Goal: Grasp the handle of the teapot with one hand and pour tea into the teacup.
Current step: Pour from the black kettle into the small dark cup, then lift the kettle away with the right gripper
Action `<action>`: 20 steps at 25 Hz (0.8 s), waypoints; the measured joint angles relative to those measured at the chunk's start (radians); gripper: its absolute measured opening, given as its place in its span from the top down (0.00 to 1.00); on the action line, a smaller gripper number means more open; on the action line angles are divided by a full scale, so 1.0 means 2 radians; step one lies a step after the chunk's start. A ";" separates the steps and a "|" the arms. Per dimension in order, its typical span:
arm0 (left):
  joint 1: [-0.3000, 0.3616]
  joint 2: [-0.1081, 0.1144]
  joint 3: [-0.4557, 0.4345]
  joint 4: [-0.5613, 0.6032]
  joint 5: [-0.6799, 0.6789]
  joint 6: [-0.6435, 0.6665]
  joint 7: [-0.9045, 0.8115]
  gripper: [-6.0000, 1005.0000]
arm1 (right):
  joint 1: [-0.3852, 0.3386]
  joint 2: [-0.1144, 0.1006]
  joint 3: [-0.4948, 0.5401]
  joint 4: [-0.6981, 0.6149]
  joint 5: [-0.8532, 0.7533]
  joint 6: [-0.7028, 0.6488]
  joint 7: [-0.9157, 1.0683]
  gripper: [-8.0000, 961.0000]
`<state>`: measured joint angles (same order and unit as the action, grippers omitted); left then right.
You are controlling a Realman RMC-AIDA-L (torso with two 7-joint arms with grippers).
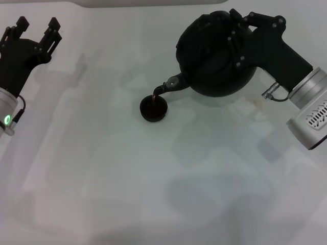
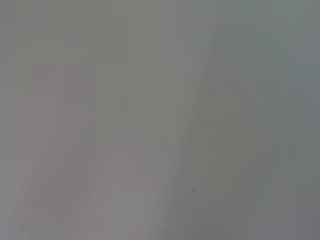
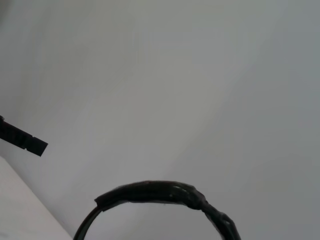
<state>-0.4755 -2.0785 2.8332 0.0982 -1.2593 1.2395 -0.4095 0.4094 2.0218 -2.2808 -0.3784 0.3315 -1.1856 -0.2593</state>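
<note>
In the head view, the large round black teapot is lifted and tilted to the left, its spout low over the small black teacup. A thin brown stream of tea runs from the spout into the cup. My right gripper is shut on the teapot's handle at the top of the pot. The wrapped black handle shows as an arc in the right wrist view. My left gripper is open and empty at the far left, away from the pot and cup.
The white table carries only the teacup. A pale raised edge runs along the back. The left wrist view shows only plain grey surface.
</note>
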 joint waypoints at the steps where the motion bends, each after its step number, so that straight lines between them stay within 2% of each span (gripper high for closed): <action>1: 0.000 0.000 0.000 0.000 0.000 0.000 0.000 0.23 | 0.000 0.000 0.000 0.000 0.000 0.000 0.000 0.85; 20: 0.000 0.000 0.000 0.000 -0.001 0.000 0.000 0.23 | -0.001 0.000 0.002 0.001 0.001 0.000 -0.026 0.86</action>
<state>-0.4754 -2.0785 2.8332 0.0982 -1.2609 1.2395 -0.4095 0.4081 2.0218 -2.2763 -0.3758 0.3329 -1.1857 -0.3119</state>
